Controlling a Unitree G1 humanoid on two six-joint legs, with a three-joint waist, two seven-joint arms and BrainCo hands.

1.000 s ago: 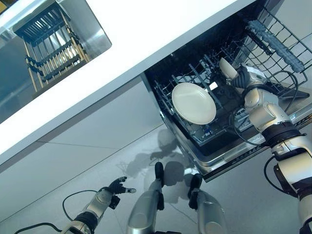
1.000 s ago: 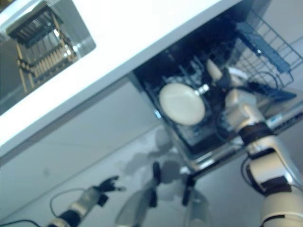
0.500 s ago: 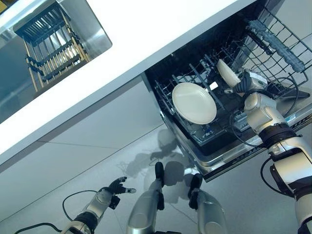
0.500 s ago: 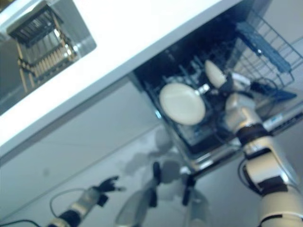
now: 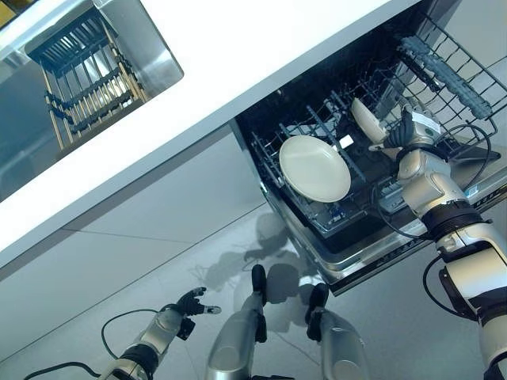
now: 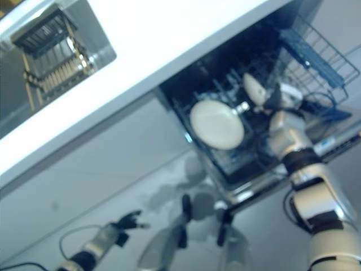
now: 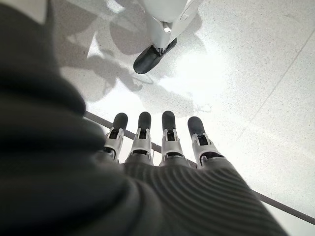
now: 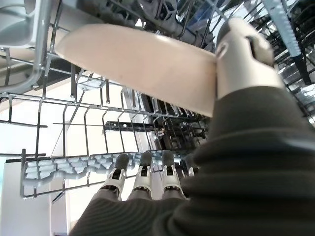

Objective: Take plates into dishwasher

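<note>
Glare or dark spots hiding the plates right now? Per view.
Left eye view: worktop very bright, dishwasher interior dark, but the racked plate and the released plate by the right hand both stand out pale. Right wrist view: strong backlight behind the rack wires; released plate evenly lit. Left wrist view: glare patch on the floor, no plate there.

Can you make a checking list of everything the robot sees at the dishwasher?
Surface: white counter above the open dishwasher.
Job's things: one plate stands in the lower rack; second plate stands in the rack, let go.
Clutter: drying rack in the sink.
Hands: right hand is open beside the second plate; left hand hangs open, holding nothing.
Cables: black ones along both robot arms.
Surroundings: pale tiled floor.
</note>
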